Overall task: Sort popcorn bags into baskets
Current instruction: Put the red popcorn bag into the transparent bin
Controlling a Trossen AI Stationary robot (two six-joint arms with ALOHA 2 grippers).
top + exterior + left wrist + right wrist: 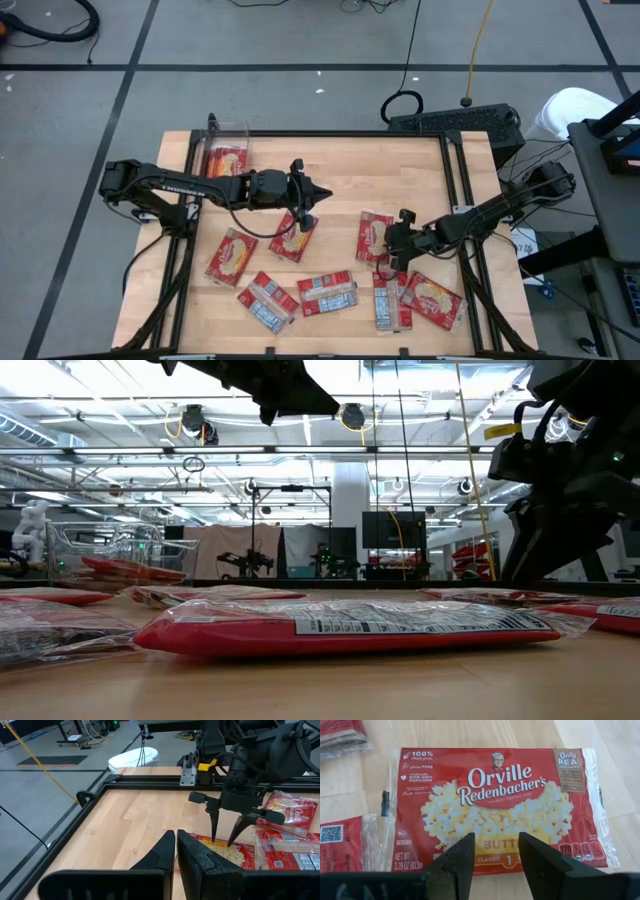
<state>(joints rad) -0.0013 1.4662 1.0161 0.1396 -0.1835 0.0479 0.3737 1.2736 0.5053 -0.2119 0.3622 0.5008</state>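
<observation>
Hovering just above a popcorn bag [500, 805] with its fingers spread apart and nothing between them, the right pincer [398, 243] looks set to come down for a pick. The bag lies flat on the wooden surface [340, 170], picture side up, directly below and ahead of the fingertips; in the wrist view its long axis runs across the gap between the fingers, so they would close along its length. The risk is plain — the packet is thin and slippery, and the tips could skate over the film or only pinch the loose edge, letting it swing or drop on the way. Other packets lie just beside it, one near enough to be nudged or caught. The left pincer [310, 197], fingers closed on nothing, hangs over another bag [294, 238], and the clear basket [224, 152] sits not far from it, at the far corner — a short carry.
</observation>
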